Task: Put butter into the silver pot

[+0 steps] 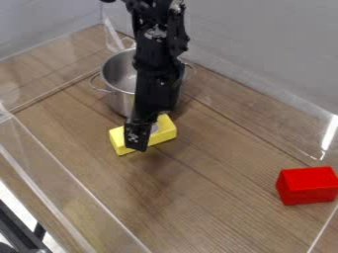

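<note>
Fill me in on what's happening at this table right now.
A single robot arm has its gripper down on the butter, a small yellow block lying on the wooden table just in front of the silver pot. The butter rests on the table, not in the pot. Whether the fingers have closed on it cannot be told from this view. A plain red block sits apart, far off to the right, untouched.
</note>
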